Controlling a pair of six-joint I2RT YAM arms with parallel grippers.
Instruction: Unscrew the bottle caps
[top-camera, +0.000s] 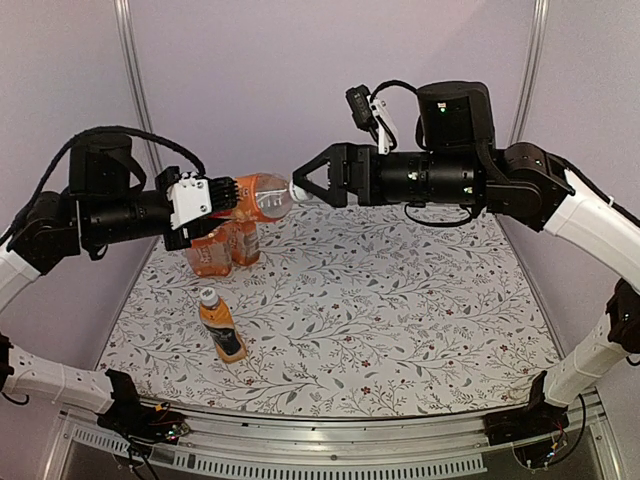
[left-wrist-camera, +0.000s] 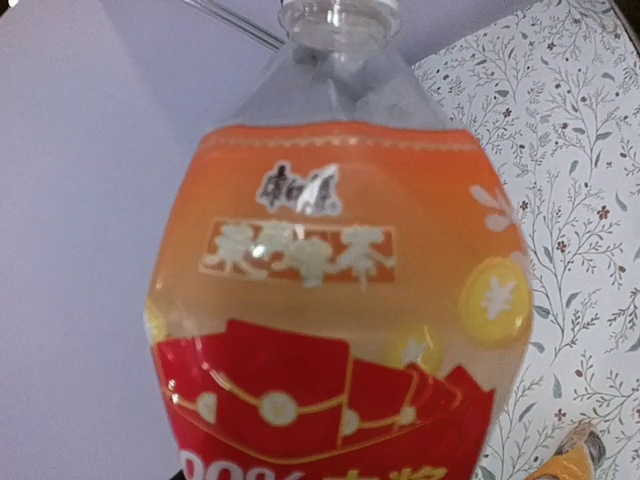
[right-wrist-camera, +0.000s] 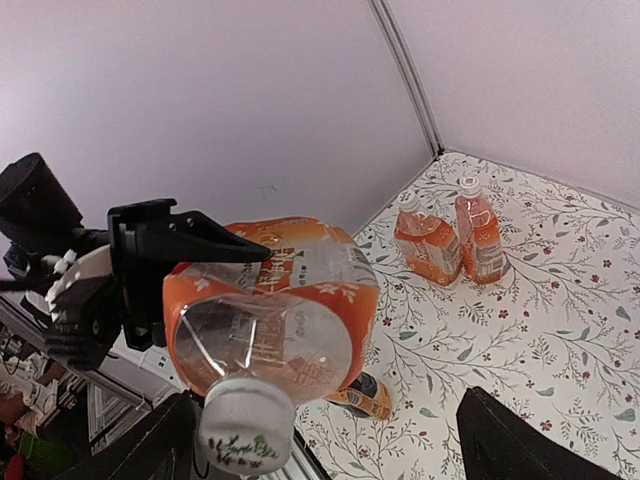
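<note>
Bottle caps: white, one on each bottle; the working cap (top-camera: 297, 190) tops the held bottle (top-camera: 258, 197), which lies level above the desk's far-left area, neck pointing right.
Left hand (top-camera: 222, 202): clamped round that bottle's lower body.
Right hand (top-camera: 300, 187): spread wide, a finger on either side of the cap, gripping nothing.
Risk, left: the soft bottle may twist or squash in the clamp.
Risk, right: fingers may close off-centre and slip; drink may spill from the level neck.
Nearby: pair of bottles (top-camera: 228, 250) standing beneath, by the far-left corner; fourth bottle (top-camera: 221, 326) near the left edge.
Obstruction: none visible.
</note>
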